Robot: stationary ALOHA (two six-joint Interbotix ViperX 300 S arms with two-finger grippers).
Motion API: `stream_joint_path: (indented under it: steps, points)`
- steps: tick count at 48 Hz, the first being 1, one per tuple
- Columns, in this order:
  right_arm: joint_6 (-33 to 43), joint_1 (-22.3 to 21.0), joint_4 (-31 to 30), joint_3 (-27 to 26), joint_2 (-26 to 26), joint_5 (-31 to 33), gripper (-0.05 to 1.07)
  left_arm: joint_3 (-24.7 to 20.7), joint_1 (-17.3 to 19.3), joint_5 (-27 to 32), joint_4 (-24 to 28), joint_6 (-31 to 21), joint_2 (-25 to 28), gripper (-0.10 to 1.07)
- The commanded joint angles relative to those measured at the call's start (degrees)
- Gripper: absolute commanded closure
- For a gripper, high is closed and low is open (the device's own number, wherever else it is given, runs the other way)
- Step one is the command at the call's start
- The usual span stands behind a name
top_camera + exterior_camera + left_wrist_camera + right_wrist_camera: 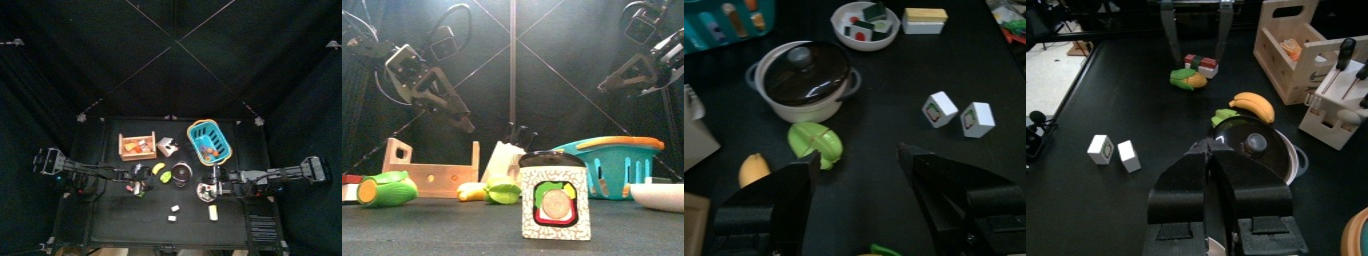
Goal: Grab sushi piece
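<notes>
Left gripper [858, 185] stands wide open with nothing between its jaws, pointing down at the table. In the left wrist view the sushi piece [941, 108] is a small white block on bare table, well apart from the pot [804, 80], with a second block [977, 117] just beside it; neither touches the jaws. I judge the step in hand to be the approach, so the arm should shift away from the pot until one block sits midway between the fingertips, then come straight down. The pair are close together, so the jaws are best set across the outer faces of the chosen block, otherwise the neighbour may be knocked or pinched too. In the right wrist view the right gripper [1215, 150] shows its jaws pressed together and empty, hanging beside the pot, and the blocks lie off to its side, well apart from the pot. That arm looks at rest. The top view puts the white spot on the front side of the pot, near a yellow piece [211, 212]. The front view has the sushi upright at the table's front edge, with both arms hanging high behind it. A block this small and light will likely tip, so close slowly and low.
</notes>
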Motion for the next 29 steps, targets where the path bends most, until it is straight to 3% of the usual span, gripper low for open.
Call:
stream_joint_path:
  steps: [1, 12, 22, 29]
  points:
    - [0.0, -0.1, 0.2, -0.4, -0.3, -0.3, 1.01, -4.6, -1.9, -0.5, 0.4, 0.1, 4.5, 0.03]
    - [0.1, 0.1, 0.2, -0.4, -0.2, 0.0, 1.01, -13.5, -4.7, 3.1, -2.1, -0.4, 13.3, 0.03]
    - [0.1, 0.1, 0.7, -0.4, -0.2, 0.8, 1.01, -20.2, -5.3, 17.1, -14.9, -0.4, 14.1, 0.03]
    - [0.1, 0.1, 0.8, -0.5, -0.2, 0.8, 1.01, -24.9, -6.3, 21.9, -17.5, -0.4, 15.7, 0.03]
